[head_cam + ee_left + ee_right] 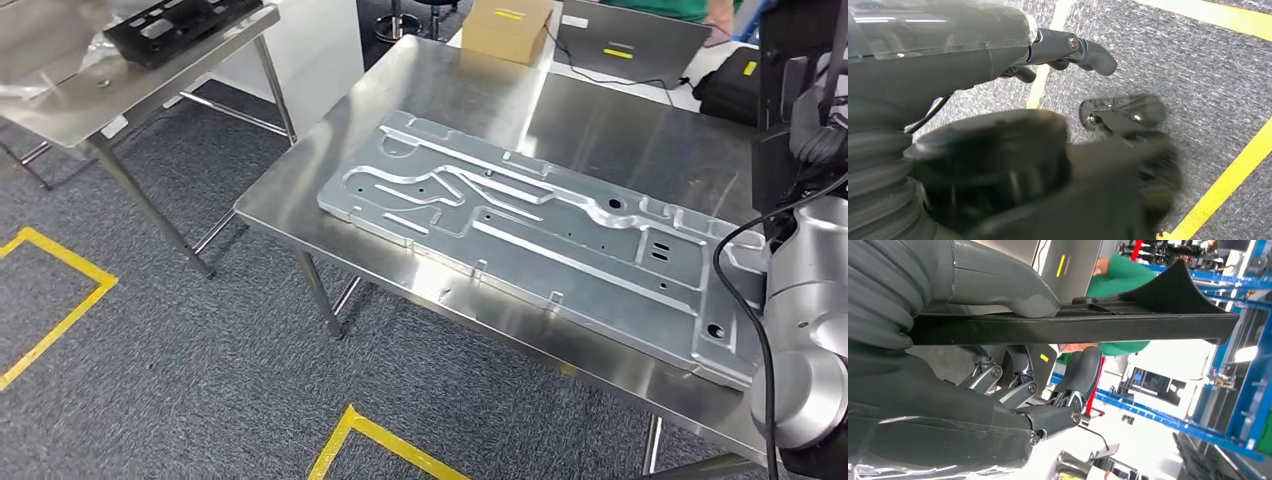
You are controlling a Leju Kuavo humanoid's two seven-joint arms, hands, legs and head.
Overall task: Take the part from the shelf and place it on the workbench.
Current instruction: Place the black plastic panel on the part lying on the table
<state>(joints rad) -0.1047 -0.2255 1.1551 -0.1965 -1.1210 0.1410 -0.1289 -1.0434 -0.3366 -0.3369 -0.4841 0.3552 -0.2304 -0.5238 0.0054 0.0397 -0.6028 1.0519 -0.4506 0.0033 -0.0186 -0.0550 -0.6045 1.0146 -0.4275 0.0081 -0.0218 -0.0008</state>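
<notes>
- Hanging low over carpet with yellow tape, the left hand has its fingers loosely apart and holds nothing.
- Right of it in the head view, the desk carries a large metal plate; I judge the bare steel beyond it the best landing spot.
- Carrying is the step: the right hand holds the black part, thumb above, fingers below.
- Tip the part level, lower flat, then let go.
- The right wrist view adds the grip and blue shelving.
</notes>
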